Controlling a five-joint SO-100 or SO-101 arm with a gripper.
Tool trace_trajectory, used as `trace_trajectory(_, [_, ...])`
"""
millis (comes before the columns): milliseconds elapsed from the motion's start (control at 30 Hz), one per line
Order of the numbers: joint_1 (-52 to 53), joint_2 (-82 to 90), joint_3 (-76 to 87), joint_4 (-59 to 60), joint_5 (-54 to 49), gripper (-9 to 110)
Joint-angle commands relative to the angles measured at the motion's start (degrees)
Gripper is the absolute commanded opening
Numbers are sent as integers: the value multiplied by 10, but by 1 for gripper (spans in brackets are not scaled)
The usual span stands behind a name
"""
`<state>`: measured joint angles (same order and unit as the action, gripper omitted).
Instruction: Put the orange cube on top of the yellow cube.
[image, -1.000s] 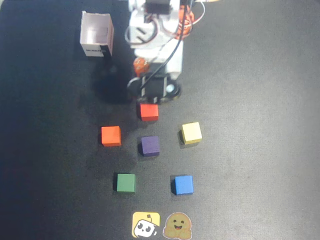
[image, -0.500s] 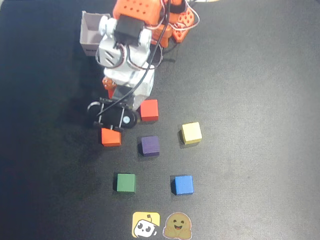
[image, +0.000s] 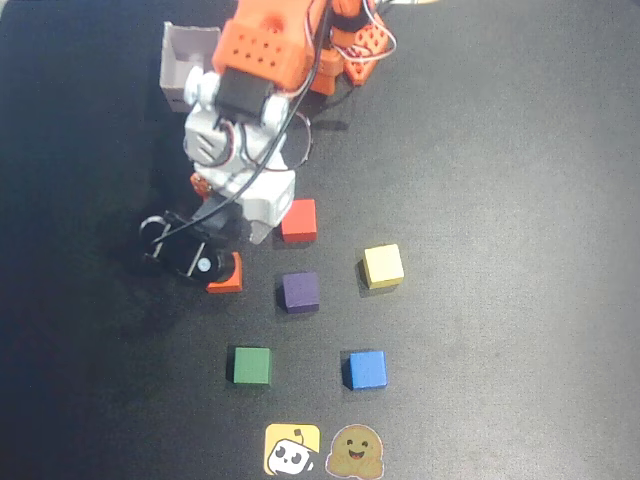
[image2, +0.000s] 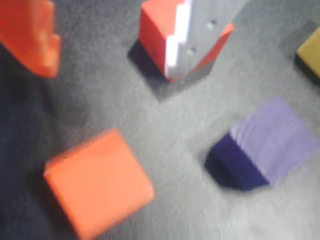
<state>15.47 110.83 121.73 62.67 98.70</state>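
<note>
In the overhead view the orange cube (image: 227, 277) lies left of centre on the black mat, with its upper left part covered by my gripper (image: 195, 255). The yellow cube (image: 383, 265) stands free to the right. The wrist view shows the orange cube (image2: 97, 182) at lower left, the yellow cube (image2: 311, 50) cut by the right edge, and my gripper (image2: 110, 70) open, with bare mat between the orange finger (image2: 30, 35) and the white finger (image2: 200, 35). The orange cube sits just outside that gap and is not held.
A red cube (image: 298, 220) sits close beside the wrist, with a purple cube (image: 299, 291) below it. Green (image: 252, 365) and blue (image: 367, 369) cubes lie nearer the front. A white box (image: 185, 60) stands at the back left, and two stickers (image: 292, 450) lie at the front edge.
The arm has swung left and forward in the overhead view, from above the red cube to over the orange cube, now covering part of it. No cube has moved.
</note>
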Motion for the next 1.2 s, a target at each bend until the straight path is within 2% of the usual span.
trace_trajectory(0, [7, -4, -33, -29, -102, 17])
trace_trajectory(267, [18, -11, -40, -28, -277, 17])
trace_trajectory(567, [19, -56, -47, -25, -304, 17])
trace_trajectory(667, [19, -70, -49, -26, -305, 25])
trace_trajectory(1167, [19, -153, -59, -59, -304, 25])
